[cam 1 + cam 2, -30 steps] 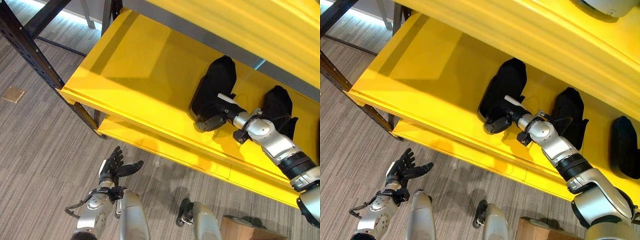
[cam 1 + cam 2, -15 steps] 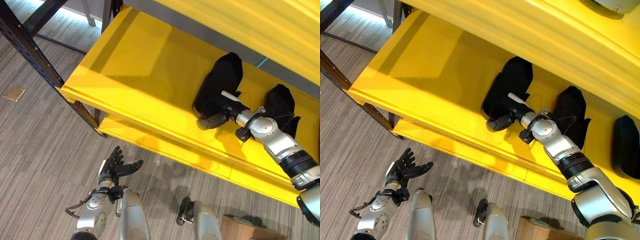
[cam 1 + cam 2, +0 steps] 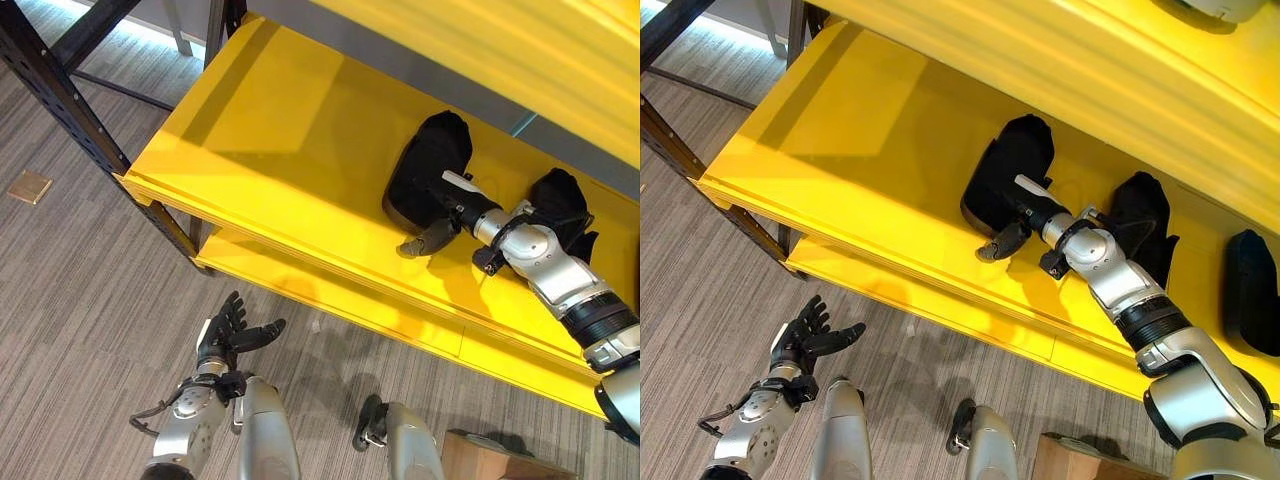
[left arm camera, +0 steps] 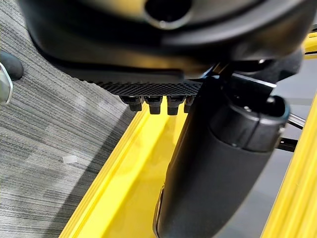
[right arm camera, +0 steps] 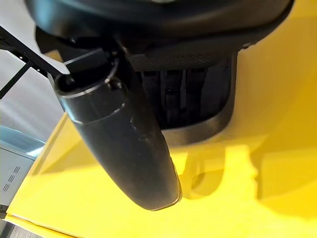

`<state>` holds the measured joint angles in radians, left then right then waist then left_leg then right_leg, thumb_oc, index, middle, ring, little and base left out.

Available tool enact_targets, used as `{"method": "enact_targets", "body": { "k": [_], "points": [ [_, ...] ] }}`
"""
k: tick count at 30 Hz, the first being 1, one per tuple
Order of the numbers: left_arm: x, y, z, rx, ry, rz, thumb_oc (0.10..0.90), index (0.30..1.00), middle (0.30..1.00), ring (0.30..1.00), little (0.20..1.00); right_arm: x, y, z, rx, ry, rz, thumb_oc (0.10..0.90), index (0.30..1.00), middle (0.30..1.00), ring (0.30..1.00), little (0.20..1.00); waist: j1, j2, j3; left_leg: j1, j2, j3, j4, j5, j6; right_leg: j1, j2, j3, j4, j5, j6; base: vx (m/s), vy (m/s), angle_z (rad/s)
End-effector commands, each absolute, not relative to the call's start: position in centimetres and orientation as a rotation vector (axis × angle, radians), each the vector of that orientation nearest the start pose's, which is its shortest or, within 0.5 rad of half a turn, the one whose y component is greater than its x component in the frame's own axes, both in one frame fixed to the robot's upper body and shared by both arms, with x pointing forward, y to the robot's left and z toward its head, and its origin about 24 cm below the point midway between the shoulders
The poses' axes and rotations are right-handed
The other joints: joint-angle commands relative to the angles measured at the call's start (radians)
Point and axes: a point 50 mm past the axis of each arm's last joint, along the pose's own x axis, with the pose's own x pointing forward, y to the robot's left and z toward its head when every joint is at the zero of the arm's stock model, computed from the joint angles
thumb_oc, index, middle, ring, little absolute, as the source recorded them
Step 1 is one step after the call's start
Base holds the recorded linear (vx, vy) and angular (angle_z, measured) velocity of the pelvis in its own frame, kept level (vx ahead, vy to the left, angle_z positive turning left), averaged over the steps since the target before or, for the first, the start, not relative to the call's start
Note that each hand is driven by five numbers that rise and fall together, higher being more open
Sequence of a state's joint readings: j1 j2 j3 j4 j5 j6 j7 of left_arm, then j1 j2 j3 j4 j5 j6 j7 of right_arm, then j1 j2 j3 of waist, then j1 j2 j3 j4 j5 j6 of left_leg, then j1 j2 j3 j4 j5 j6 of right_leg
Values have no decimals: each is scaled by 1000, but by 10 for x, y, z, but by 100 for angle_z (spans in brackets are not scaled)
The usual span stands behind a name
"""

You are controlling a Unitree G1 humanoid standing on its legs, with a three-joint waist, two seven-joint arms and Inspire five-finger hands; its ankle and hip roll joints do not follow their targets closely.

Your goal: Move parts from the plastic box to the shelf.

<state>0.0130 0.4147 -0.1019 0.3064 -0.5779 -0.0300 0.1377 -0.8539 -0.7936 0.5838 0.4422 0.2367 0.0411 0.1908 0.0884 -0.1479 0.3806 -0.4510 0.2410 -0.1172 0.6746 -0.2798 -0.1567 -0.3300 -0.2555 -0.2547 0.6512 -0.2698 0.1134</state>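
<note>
A black moulded part (image 3: 425, 160) lies on the yellow shelf (image 3: 270, 150). My right hand (image 3: 452, 205) rests against its near side. The fingers (image 5: 173, 94) lie straight along the part, whose rim (image 5: 210, 130) shows past them. The thumb (image 3: 425, 240) sticks out over bare shelf, clear of the part, so the hand is open. Down at the left, my left hand (image 3: 228, 335) hangs open over the carpet, holding nothing. Its thumb (image 4: 213, 173) shows near a yellow shelf edge (image 4: 124, 198).
Two more black parts (image 3: 558, 200) (image 3: 1250, 290) lie further right on the same shelf. A lower yellow shelf lip (image 3: 330, 300) juts out below. A dark steel upright (image 3: 70, 100) stands at the left. A cardboard box (image 3: 490, 460) sits on the floor at the bottom right.
My right thumb, earlier curled under the part's near edge, has swung out and off it. The part now lies free on the shelf. The left hand has not moved.
</note>
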Motion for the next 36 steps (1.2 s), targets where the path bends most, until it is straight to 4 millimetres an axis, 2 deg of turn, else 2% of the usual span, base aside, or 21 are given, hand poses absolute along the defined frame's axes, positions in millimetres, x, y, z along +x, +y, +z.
{"method": "enact_targets", "body": {
  "k": [1, 9, 28, 36],
  "points": [
    [246, 231, 16, -113, 138, 96, 900, 1000, 1000, 1000, 1000, 374, -203, 219, -859, -203, 325, 900, 1000, 1000, 1000, 1000, 18, -10, -84, -12, 42, -40, -13, 36, 33, 37, -16, 23, 33, 0, -6, 0, 0, 0],
    [246, 233, 16, -108, 137, 98, 900, 1000, 1000, 1000, 1000, 373, -202, 212, -840, -183, 346, 900, 1000, 1000, 1000, 1000, 17, -16, -88, -9, 45, -41, -19, 39, 32, 42, -11, 23, 25, 6, -6, 0, 0, 0],
    [246, 235, 18, -101, 132, 97, 900, 1000, 1000, 1000, 1000, 363, -195, 182, -772, -126, 425, 900, 1000, 1000, 1000, 1000, 16, -31, -88, -1, 48, -45, -16, 36, 34, 58, -4, 22, 11, 13, -2, 0, 0, 0],
    [246, 237, 19, -86, 130, 97, 900, 1000, 1000, 1000, 1000, 352, -194, 168, -731, -106, 477, 900, 1000, 1000, 1000, 1000, 9, -50, -91, 15, 57, -43, -26, 34, 34, 76, 7, 24, -14, 23, 1, 0, 0, 0]
  ]
}}
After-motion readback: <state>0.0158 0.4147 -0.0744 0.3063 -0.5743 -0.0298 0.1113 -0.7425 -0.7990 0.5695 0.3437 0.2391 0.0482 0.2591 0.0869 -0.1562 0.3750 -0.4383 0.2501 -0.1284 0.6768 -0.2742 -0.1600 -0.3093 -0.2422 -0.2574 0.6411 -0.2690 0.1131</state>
